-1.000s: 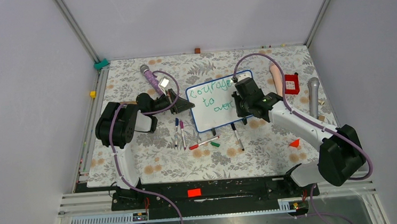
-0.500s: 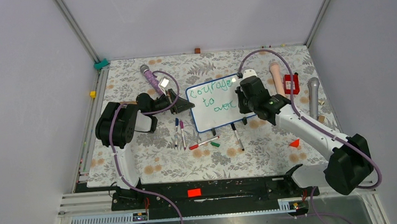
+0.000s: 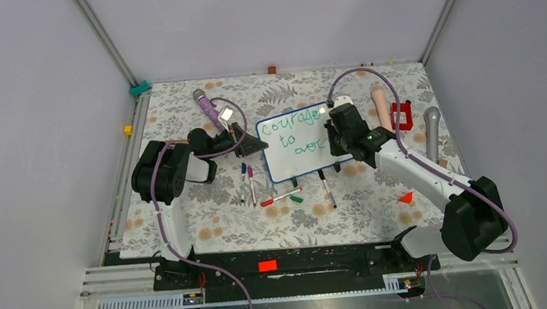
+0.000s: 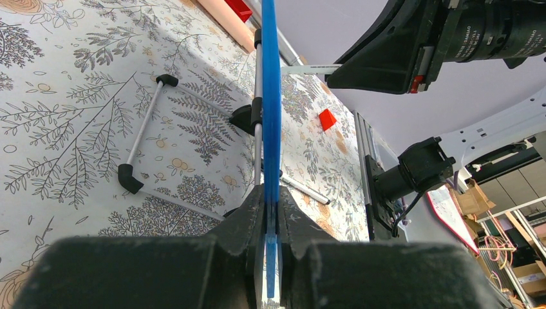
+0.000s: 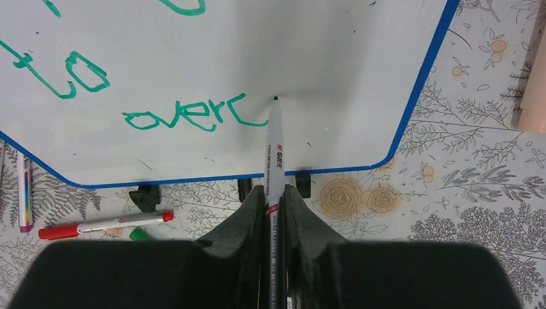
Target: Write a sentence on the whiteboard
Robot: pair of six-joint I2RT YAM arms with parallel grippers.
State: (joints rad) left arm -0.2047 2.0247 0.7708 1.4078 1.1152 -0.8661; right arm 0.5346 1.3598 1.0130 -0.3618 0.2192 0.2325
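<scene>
The whiteboard [image 3: 286, 164], white with a blue frame, stands tilted on black clip feet mid-table. Green words of the sentence [image 3: 291, 120] read "courage", "to" and "overc" [image 5: 183, 116]. My left gripper [image 3: 255, 147] is shut on the board's left edge, seen as a blue strip [image 4: 272, 96] between the fingers [image 4: 248, 212]. My right gripper [image 3: 331, 145] is shut on a white marker [image 5: 275, 151]. Its tip touches the whiteboard [image 5: 193, 51] just right of the last "c".
Loose markers [image 3: 274, 196], a green cap [image 3: 297, 198] and a black-capped marker [image 3: 329, 193] lie in front of the board. A purple microphone [image 3: 208, 108], pink handle [image 3: 381, 107], red box [image 3: 402, 115], grey microphone [image 3: 432, 132] and red triangle [image 3: 406, 198] lie around.
My right gripper and its marker have shifted slightly up the board, and the right arm's elbow has swung slightly. The left arm and the board have stayed put.
</scene>
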